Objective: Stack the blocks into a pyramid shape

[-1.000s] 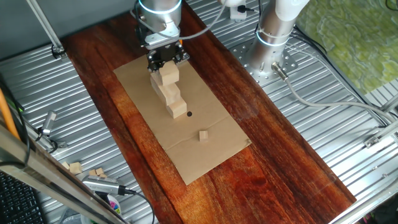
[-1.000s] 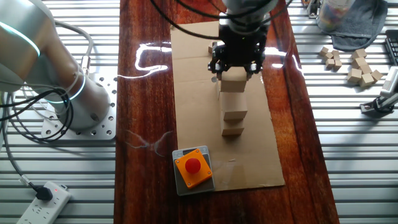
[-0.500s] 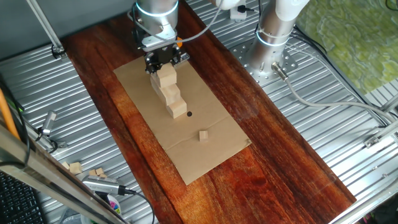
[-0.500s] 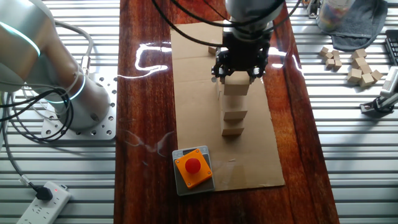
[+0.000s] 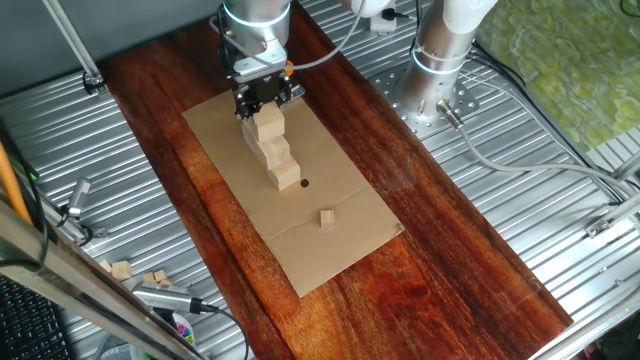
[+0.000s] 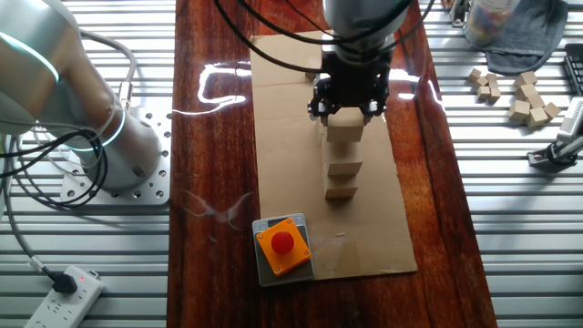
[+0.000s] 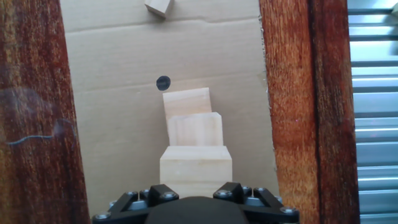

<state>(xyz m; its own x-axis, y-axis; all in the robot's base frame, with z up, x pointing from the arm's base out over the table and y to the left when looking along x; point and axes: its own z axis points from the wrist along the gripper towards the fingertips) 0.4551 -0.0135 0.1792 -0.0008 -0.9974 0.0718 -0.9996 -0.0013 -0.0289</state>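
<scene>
Pale wooden blocks form a stepped stack on a cardboard sheet. From the other fixed view they step down toward the front: a top block, a middle block and a low block. My gripper hangs straight over the top block, with a finger against each of its sides, shut on it. In the hand view the top block fills the space just ahead of my gripper, and lower blocks step away beyond it.
A tiny wooden cube lies alone on the cardboard past a black dot. An orange block with a red button sits at the cardboard's front corner. Spare blocks lie on the metal table, off to the side of the wooden board.
The gripper and the top block have moved down a little and slightly sideways over the stack. The stack below has not moved.
</scene>
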